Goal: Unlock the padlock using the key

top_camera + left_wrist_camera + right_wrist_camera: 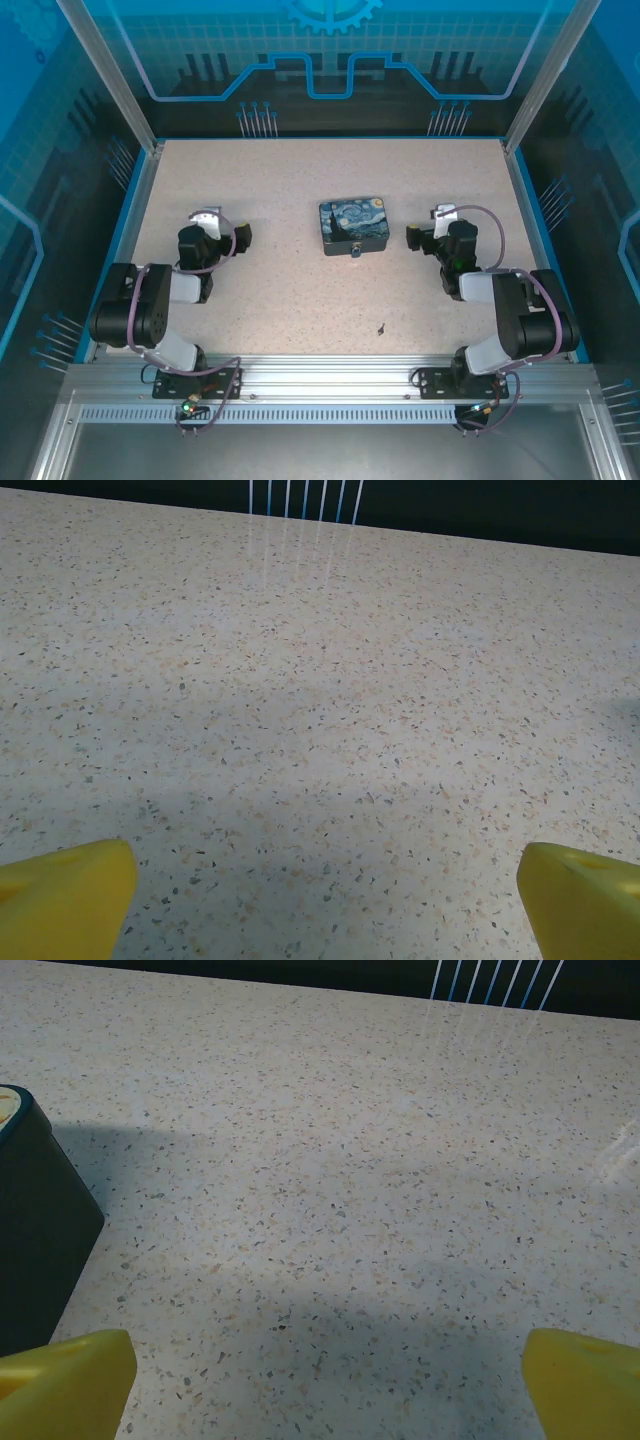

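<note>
**A:** State of the hands at this entry?

**B:** The left hand (pixel 243 237) had its jaws spread wide with nothing between them. The right hand (pixel 412 237) was the same, wide and empty. Both hung low over the speckled beige desk (pixel 280 300), one on each side of the dark-blue Starry-Night-print rectangular box (pixel 354 226).

**A:** Task items?

**B:** The tiny silvery-bluish metal padlock (pixel 356 251) sat touching the box's near edge. The tiny thin dark metal key (pixel 381 327) lay alone on the desk, nearer the arm bases and closer to the right hand.

**A:** Best way to do the step?

**B:** My judgement was key first, with the right hand. It should come straight down with the pads straddling the key, then pinch the bow so the blade sticks out. Thin flat metal may skid.

**A:** Anything unclear?

**B:** The key's orientation and the keyhole side were too small to read. In the right wrist view the box (pixel 35 1230) was cut off to one dark corner. I could not tell whether the padlock was fastened to the box.
</note>
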Controlling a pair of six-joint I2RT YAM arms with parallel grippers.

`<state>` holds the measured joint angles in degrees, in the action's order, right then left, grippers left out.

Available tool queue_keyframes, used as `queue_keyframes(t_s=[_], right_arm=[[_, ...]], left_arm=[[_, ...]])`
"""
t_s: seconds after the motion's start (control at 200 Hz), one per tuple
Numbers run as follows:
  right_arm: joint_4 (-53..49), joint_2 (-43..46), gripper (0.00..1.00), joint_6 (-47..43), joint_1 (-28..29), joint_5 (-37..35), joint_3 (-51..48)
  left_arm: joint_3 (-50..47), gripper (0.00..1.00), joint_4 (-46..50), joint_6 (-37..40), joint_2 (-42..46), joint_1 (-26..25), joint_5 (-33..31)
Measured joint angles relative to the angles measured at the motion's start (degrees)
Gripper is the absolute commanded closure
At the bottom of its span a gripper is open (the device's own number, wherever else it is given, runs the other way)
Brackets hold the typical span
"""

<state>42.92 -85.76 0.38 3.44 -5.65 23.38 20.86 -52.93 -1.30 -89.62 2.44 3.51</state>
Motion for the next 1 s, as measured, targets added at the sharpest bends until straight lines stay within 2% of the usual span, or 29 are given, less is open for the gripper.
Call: queue_keyframes(t_s=[0.815, 1.001], right_arm=[[0.0, 0.0, 0.00, 0.3, -0.1, -0.4, 0.0], [-4.0, 4.3, 0.00, 2.1, -1.4, -0.8, 0.3]], left_arm=[[0.0, 0.01, 0.2, -0.1, 0.3, 0.0, -1.1], [-0.7, 0.01, 4.1, -0.3, 9.1, 0.0, -4.3]])
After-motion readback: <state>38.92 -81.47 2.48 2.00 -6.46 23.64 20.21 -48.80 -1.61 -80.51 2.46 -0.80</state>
